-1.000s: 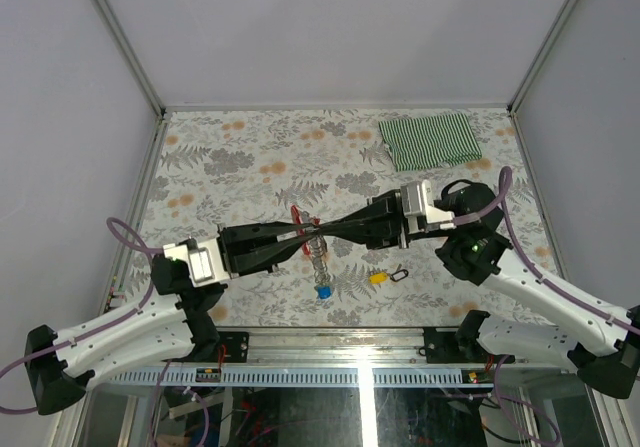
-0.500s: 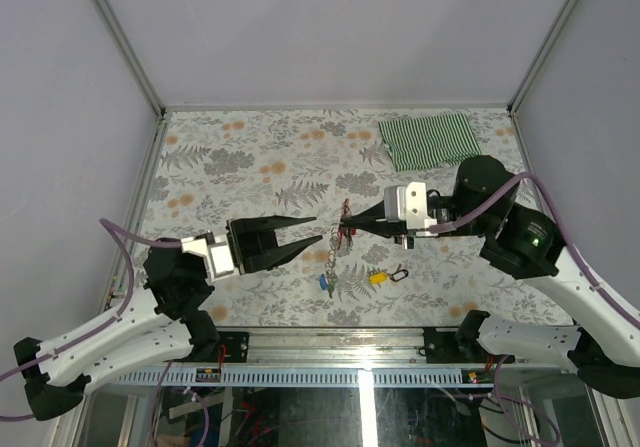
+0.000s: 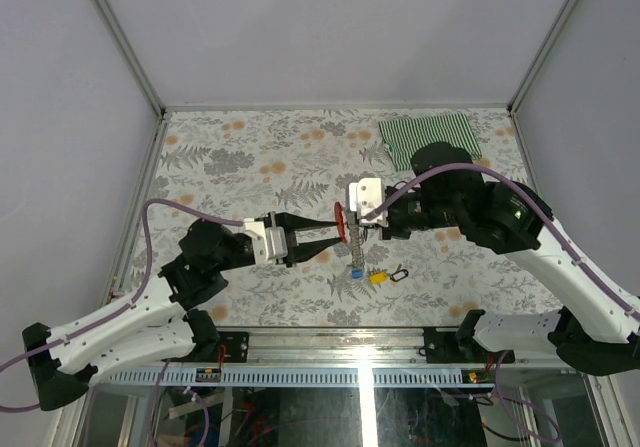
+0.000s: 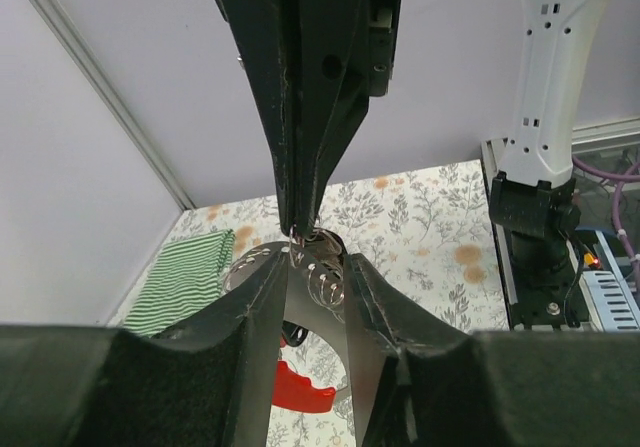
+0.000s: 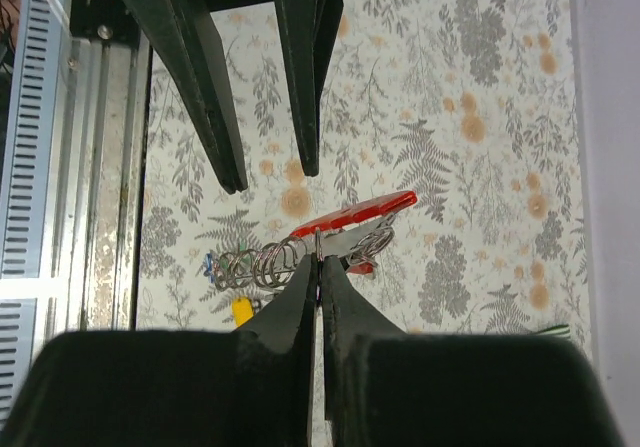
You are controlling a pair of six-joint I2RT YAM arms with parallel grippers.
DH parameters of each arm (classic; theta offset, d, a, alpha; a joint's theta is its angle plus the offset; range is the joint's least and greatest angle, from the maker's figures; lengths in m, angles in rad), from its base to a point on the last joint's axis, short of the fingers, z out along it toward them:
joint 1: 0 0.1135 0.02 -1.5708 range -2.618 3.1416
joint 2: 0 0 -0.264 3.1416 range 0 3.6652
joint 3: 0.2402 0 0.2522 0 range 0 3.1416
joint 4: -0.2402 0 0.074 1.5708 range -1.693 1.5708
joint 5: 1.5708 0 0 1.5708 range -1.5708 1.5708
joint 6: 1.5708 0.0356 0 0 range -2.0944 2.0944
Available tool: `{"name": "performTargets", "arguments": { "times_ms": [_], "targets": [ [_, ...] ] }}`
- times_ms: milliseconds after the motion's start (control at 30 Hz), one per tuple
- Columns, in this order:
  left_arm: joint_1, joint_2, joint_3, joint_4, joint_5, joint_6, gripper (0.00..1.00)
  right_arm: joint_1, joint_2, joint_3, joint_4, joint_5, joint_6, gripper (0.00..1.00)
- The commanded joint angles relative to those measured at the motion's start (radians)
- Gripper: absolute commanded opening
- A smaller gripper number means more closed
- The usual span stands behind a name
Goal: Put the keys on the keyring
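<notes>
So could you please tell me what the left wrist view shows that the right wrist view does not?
Only the left wrist view shows a white upright arm link off to the side. Only the right wrist view shows the blue key at the chain's far end and the yellow key near it. Both show the keyring, red clip and chain, with the right pincer shut on it and the left pincer open close by.

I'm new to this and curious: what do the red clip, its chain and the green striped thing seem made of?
Red clip: probably plastic, evenly coloured, dull. Chain: metal, shiny silver rings. Green striped thing: likely cloth, limp with folded edges.
</notes>
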Motion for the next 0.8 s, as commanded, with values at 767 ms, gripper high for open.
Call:
{"name": "performTargets", "arguments": {
  "times_ms": [767],
  "targets": [
    [-0.004, 0.100, 0.020, 0.062, -0.002, 0.055, 0.26, 0.072, 0.060, 0.104, -0.055, 0.063, -0.037, 0.00]
  ]
}}
